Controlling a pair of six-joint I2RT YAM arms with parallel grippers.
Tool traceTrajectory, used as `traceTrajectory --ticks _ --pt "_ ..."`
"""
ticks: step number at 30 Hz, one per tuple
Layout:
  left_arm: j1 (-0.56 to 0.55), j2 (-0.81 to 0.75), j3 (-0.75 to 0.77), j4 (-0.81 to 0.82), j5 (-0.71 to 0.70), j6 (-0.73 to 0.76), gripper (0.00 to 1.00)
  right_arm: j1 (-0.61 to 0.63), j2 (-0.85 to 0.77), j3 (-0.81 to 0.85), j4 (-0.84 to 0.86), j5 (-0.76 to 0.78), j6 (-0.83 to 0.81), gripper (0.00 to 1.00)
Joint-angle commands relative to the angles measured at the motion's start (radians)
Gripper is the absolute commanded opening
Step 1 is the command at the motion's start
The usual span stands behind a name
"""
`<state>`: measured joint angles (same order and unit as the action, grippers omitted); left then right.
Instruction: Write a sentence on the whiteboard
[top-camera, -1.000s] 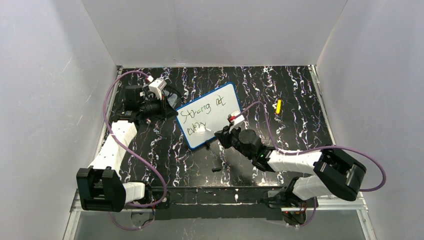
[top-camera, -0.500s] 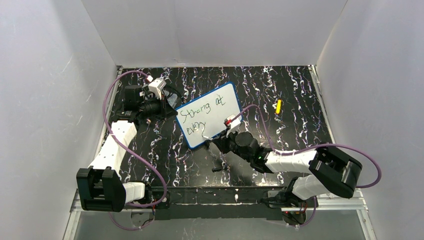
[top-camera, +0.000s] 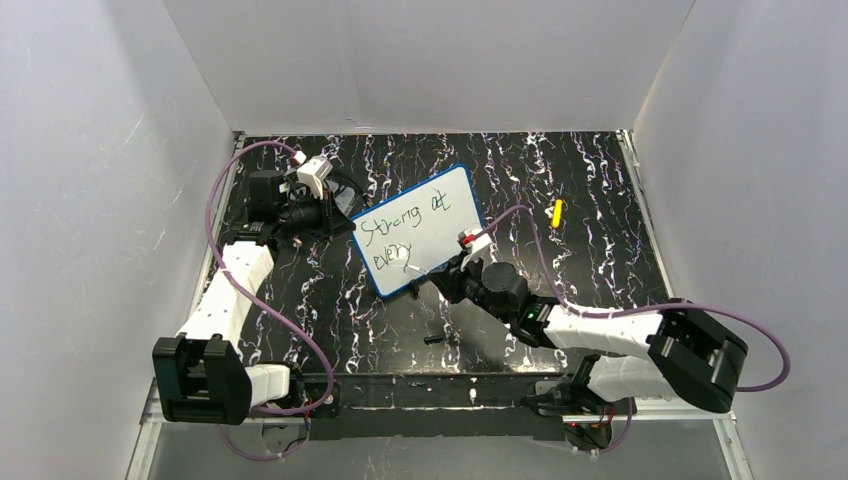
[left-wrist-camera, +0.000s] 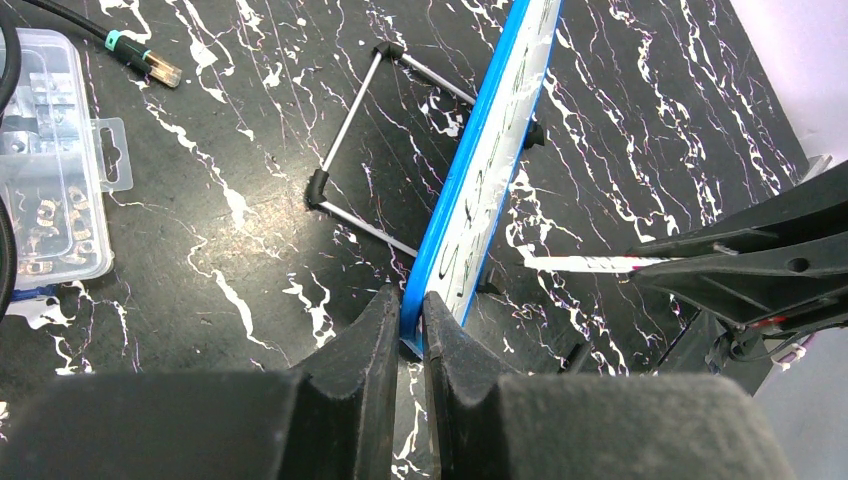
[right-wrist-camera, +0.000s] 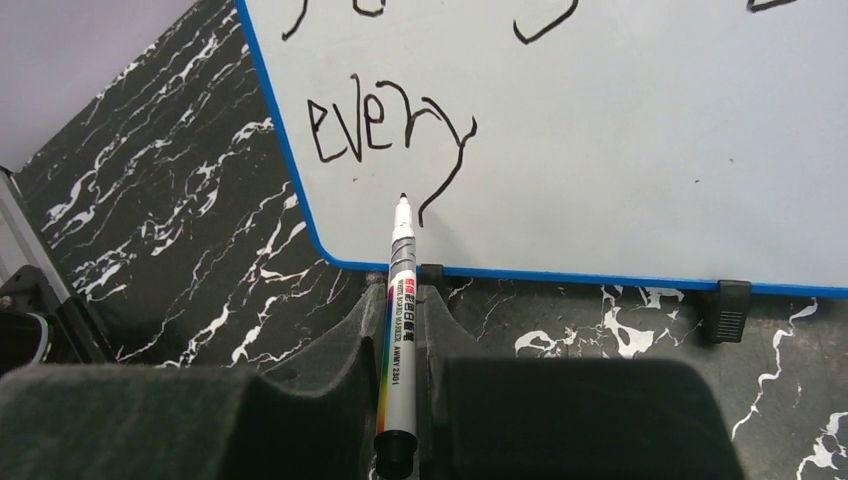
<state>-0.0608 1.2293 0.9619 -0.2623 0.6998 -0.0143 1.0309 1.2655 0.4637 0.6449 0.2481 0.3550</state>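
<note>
While left jaws pinch whiteboard (right-wrist-camera: 620, 130) edge | right jaws grip marker (right-wrist-camera: 397, 290) | plastic box (left-wrist-camera: 45, 170) nearby

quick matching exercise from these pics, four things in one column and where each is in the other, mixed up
1 whiteboard
2 marker
3 yellow object
4 clear plastic box

A held in the right gripper
B loose on the table, right of the board
C edge pinched by the left gripper
D beside a cable plug

Pairs: 1-C, 2-A, 3-B, 4-D
</note>
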Motion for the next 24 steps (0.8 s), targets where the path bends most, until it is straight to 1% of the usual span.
traceTrajectory --ticks 1,7,14,18,24 --pt "-0.002 -0.036 0.000 -0.015 0.018 0.010 0.00 0.006 -0.072 0.040 -0.024 0.020 0.004 0.01" --pt "-0.002 -0.034 0.000 -0.016 0.018 0.010 0.00 -0.002 -0.134 0.066 -0.098 0.026 -0.047 0.01" --pt "-0.002 -0.037 -0.003 -0.016 0.018 0.010 0.00 -0.052 -0.177 0.084 -0.160 -0.008 -0.093 0.01" --pt "-0.002 -0.035 -0.002 -0.017 0.015 0.010 0.00 -0.103 -0.179 0.081 -0.165 -0.062 -0.109 0.01" --pt "-0.002 -0.028 -0.002 -0.018 0.015 0.010 0.00 -0.185 -0.144 0.072 -0.113 -0.133 -0.108 0.01"
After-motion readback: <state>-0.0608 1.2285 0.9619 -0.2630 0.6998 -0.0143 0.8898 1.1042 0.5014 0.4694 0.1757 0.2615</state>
